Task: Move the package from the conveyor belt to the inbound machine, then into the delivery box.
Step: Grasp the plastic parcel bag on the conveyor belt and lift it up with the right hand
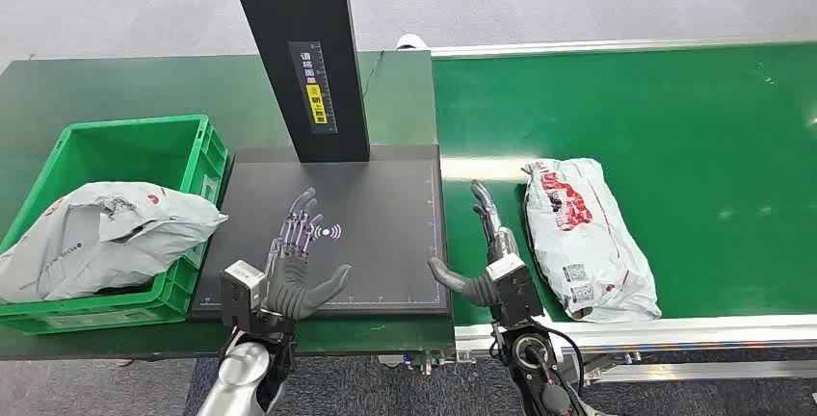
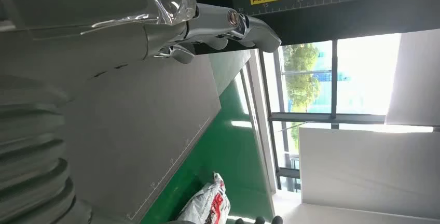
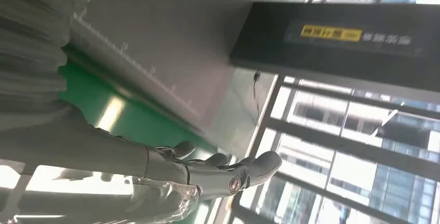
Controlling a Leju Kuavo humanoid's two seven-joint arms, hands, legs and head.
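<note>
We saw the package (image 1: 586,238), a crinkled white poly mailer w/ red print and a small label, lying flat on the glossy green conveyor belt (image 1: 694,127), near its front edge and just right of the right hand (image 1: 489,252). Hand and bag weren't touching.

The right hand was empty, fingers straight and apart, thumb splayed toward the inbound machine (image 1: 337,233). It sat at the seam between the machine's plate and the belt. From the right wrist cam its dark, smooth fingers (image 3: 228,175) looked extended w/ nothing in them.

The left hand (image 1: 294,262) hovered over the machine's matte dark-grey plate, also empty and spread wide, thumb out. The plate was flat, square-ish, w/ fine white ruler ticks along its edges and a small glowing wireless mark. A tall black rectangular post (image 1: 294,50) w/ a yellow label rose from the back.

Left of the plate stood the delivery box (image 1: 144,151), a rigid green plastic crate w/ ribbed walls, holding a grey, wrinkled poly bag (image 1: 101,233) that drooped over its rim.
</note>
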